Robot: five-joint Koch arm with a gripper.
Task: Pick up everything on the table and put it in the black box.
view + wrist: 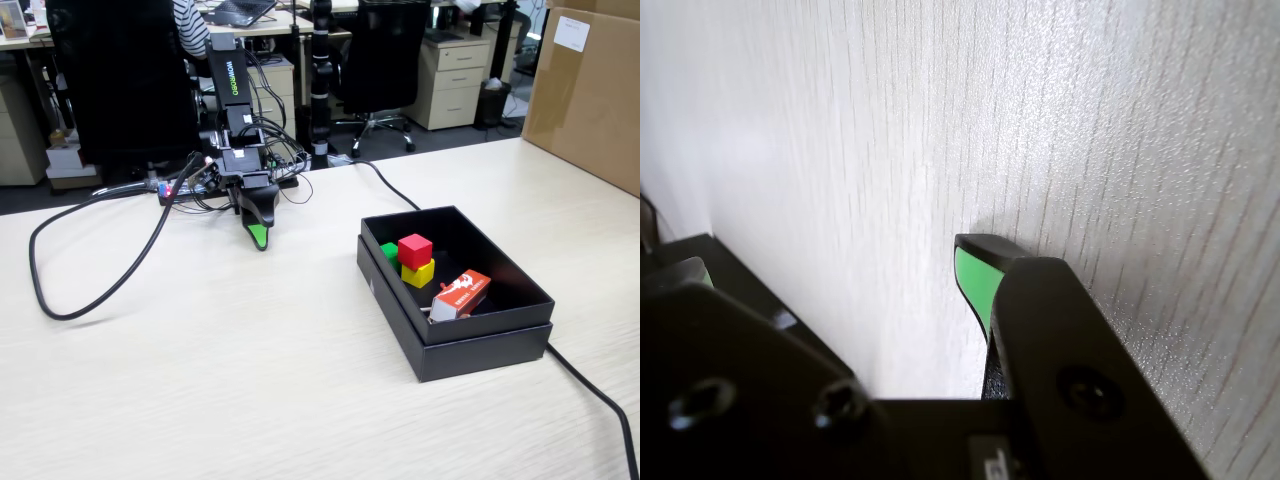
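Fixed view: cubes [415, 250] lie in the black box [480, 345], far from the empty gripper [258, 237], jaw gap unclear.

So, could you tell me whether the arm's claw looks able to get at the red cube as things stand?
Probably yes. The red cube sits on top of the yellow cube in the open black box, nothing covering it. The claw rests low over the table, apart from the box, with bare tabletop between.

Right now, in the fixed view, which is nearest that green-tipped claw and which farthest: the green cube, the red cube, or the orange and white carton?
From the gripper, at rest left of the black box:
1. Green cube, at the box's left inner wall.
2. Red cube, on top of the yellow cube.
3. Orange and white carton, toward the box's right front.
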